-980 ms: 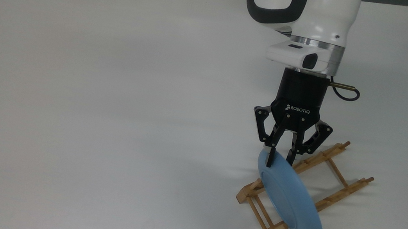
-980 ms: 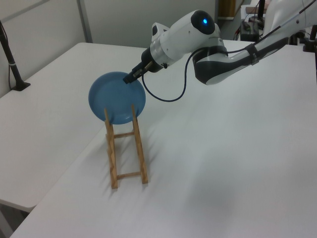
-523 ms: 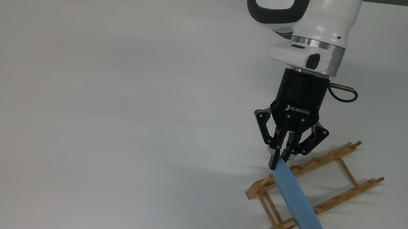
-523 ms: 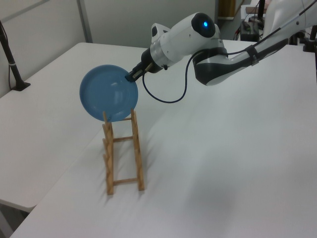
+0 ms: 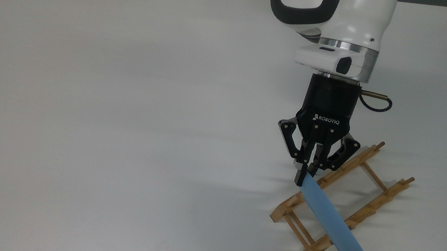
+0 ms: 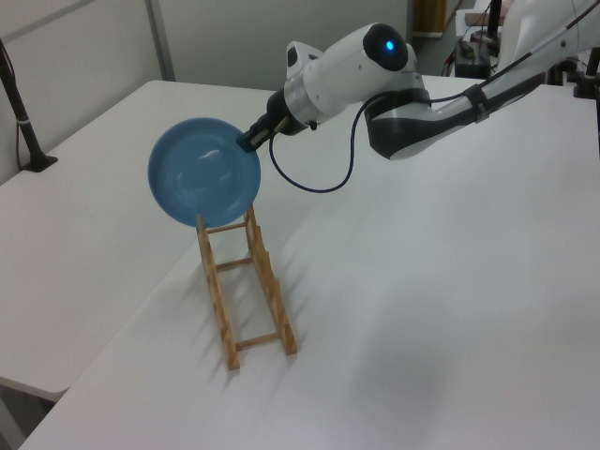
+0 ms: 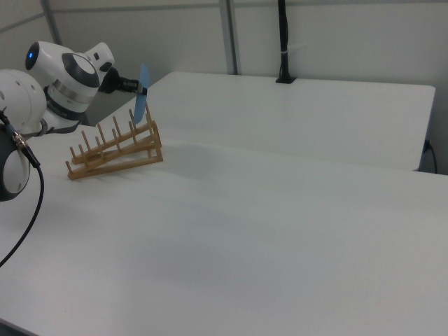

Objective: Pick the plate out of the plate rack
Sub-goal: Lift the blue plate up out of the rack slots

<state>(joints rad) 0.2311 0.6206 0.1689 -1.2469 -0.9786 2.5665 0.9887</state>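
step: lifting plate [image 5: 333, 226] clear of rack [image 5: 362, 206] | tool [image 5: 304, 173] pinching plate rim, nearly closed | advice: rising straight, keeping plate from snagging pegs near tabletop [image 5: 125, 86] edge

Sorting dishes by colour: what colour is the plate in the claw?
Light blue, plain; the plate shows best in the left view.

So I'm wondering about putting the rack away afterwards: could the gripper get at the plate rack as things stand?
Probably not yet. The gripper is shut on the rim of the plate, which stands on edge across the plate rack. Nothing else blocks the rack, but the plate would have to go somewhere first.
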